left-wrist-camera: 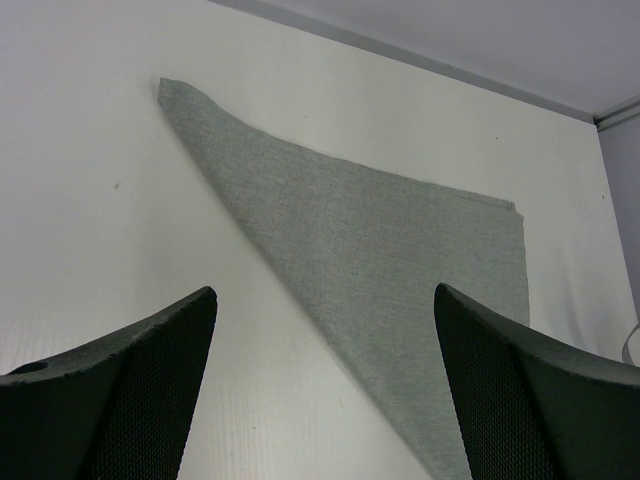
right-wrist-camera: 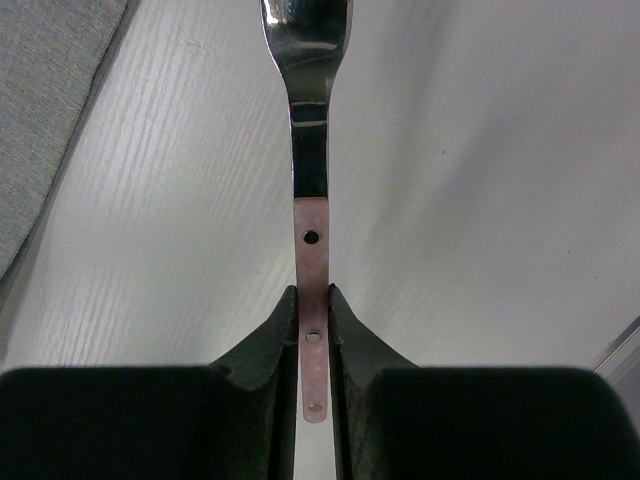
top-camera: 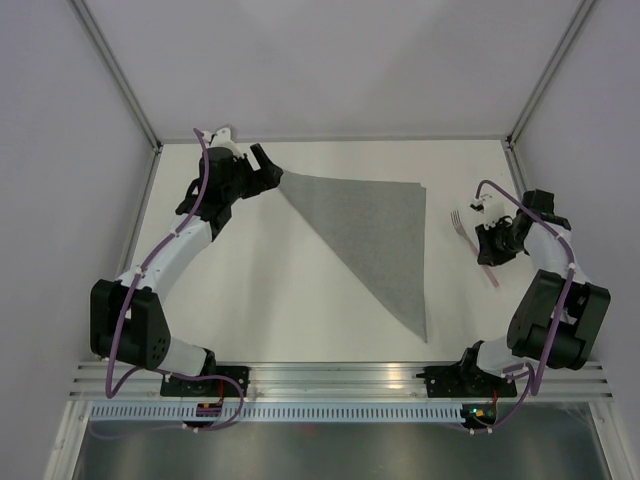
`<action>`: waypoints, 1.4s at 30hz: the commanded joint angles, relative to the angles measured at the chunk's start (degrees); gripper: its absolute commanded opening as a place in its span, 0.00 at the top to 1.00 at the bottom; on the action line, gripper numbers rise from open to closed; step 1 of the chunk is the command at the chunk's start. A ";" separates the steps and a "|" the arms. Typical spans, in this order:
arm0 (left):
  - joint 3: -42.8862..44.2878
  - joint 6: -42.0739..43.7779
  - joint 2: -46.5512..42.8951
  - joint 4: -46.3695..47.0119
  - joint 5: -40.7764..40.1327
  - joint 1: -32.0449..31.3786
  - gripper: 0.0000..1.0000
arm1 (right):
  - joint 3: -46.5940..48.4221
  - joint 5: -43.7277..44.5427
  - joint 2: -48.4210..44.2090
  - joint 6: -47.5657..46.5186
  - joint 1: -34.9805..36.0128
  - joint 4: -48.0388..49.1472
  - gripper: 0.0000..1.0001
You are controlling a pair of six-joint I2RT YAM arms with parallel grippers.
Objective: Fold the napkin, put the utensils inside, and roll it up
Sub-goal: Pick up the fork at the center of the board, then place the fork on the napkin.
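The grey napkin [top-camera: 375,235] lies flat on the white table, folded into a triangle with its long edge running from far left to near right. My left gripper [top-camera: 271,167] stands open high above the table; in the left wrist view the napkin [left-wrist-camera: 400,260] spreads ahead of the open left gripper [left-wrist-camera: 322,291], nothing between the fingers. The fork [top-camera: 460,228] is to the right of the napkin, tines pointing to the far side. My right gripper [right-wrist-camera: 313,290] is shut on the fork [right-wrist-camera: 312,150] at its pink handle. The napkin's edge [right-wrist-camera: 50,100] shows at the upper left there.
The white table [top-camera: 300,300] is walled by pale panels with metal frame posts [top-camera: 120,70] at the far corners. A metal rail [top-camera: 330,375] with both arm bases runs along the near edge.
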 commanded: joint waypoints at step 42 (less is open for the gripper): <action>-0.33 -0.54 -2.78 0.43 0.61 0.20 0.07 | 5.69 5.89 2.47 24.08 29.21 11.31 0.99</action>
